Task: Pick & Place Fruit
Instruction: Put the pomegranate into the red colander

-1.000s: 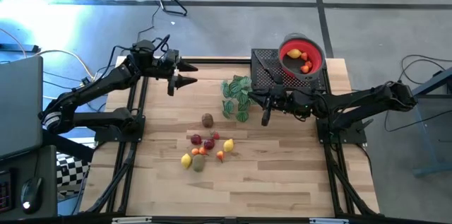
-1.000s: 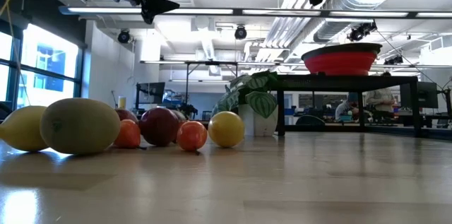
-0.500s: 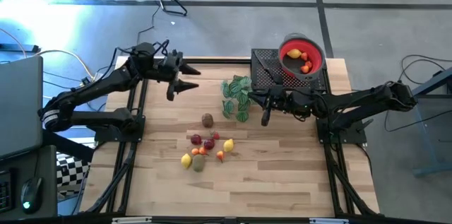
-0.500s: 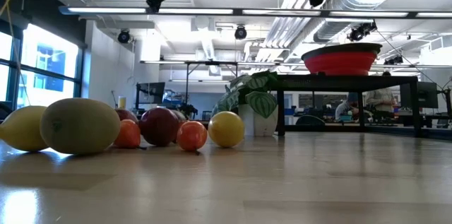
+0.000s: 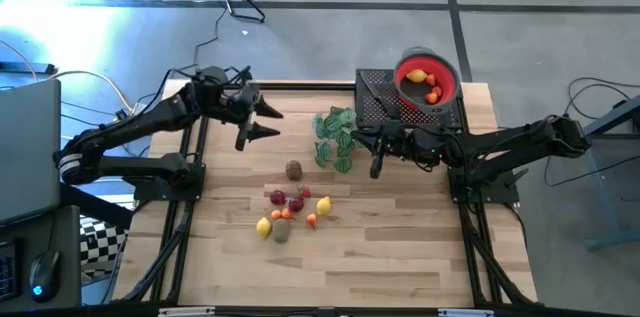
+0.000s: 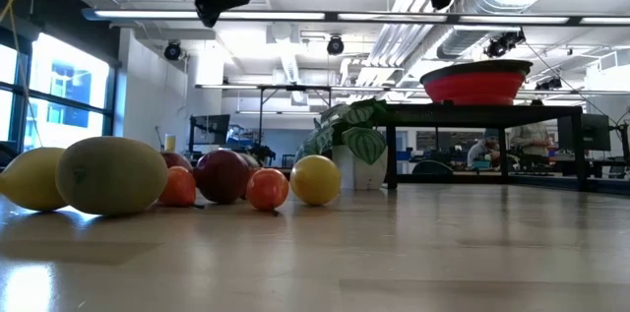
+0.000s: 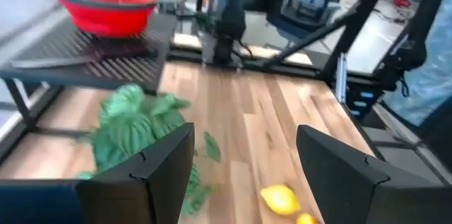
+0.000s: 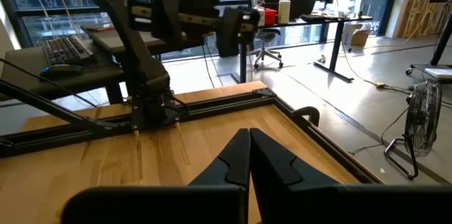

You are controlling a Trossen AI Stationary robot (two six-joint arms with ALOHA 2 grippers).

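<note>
**Both tools up, fruit on the table**

I have the left tool spread wide and empty, hanging above the table near its far left corner. My right tool is pinched closed, holding nothing, beside the leafy sprig. The fruit lies clustered mid-table; a few pieces sit in the red bowl.

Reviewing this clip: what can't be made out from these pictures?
- Fruit in the red bowl: the low view shows only its outer wall on the black rack.
- Fruit pile: in the low view the front pieces hide those behind.
- Left hand: cut by the low view's top edge.
- Left wrist view: motion blur smears the leafy sprig.
</note>
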